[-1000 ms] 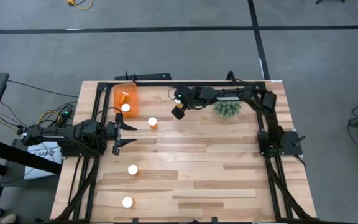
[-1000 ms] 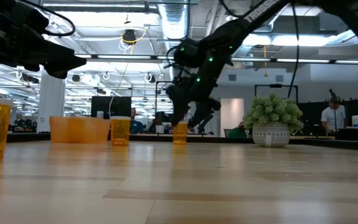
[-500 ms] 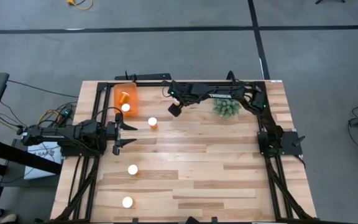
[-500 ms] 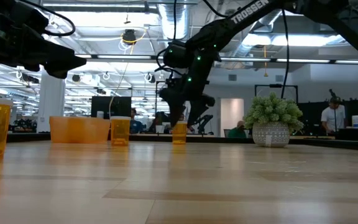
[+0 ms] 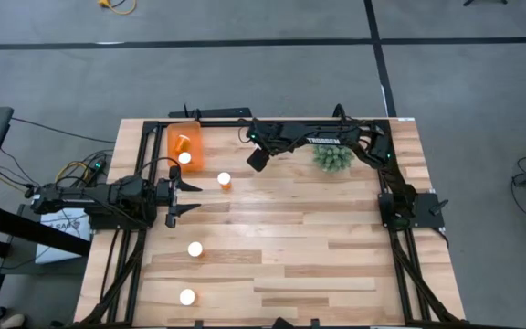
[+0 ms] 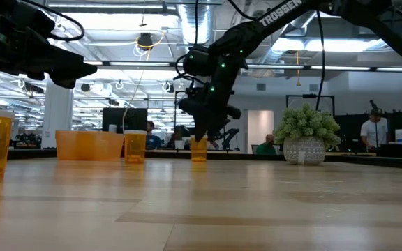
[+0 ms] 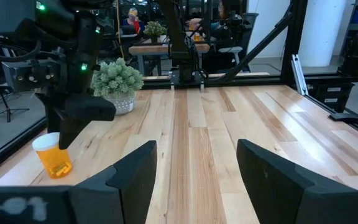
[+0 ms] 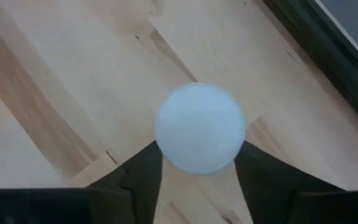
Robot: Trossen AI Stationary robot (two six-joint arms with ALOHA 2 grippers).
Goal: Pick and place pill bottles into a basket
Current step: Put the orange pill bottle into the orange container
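Observation:
My right gripper (image 5: 257, 162) reaches down near the table's far edge and is shut on a pill bottle (image 6: 199, 149), an orange cylinder whose white cap (image 8: 200, 127) shows between the fingers. The orange basket (image 5: 173, 137) stands at the far left with two bottles (image 5: 184, 150) in it. Three more bottles stand upright on their bases: one just right of the basket (image 5: 224, 181) and two toward the near left (image 5: 194, 249), (image 5: 187, 296). My left gripper (image 5: 190, 196) waits open at the left edge, holding nothing. My right gripper pinches the bottle's top between its two fingers, one on each side of the white cap's rim (image 8: 166, 154). The fingers (image 8: 138, 177) come from above, slanting down. The bottle's base (image 7: 58, 171) rests on the table, and the bottle stands about upright.
A green spiky plant in a pale pot (image 5: 334, 159) stands just right of my right gripper. Black frame rails (image 5: 217, 113) run along the far edge and both sides. Bare wood (image 5: 318, 247) fills the middle and near right.
My right gripper has moved a little toward the table's left, over the bottle near the far edge, and has shut on the bottle's top. The bottle stays on the table, nudged slightly left.

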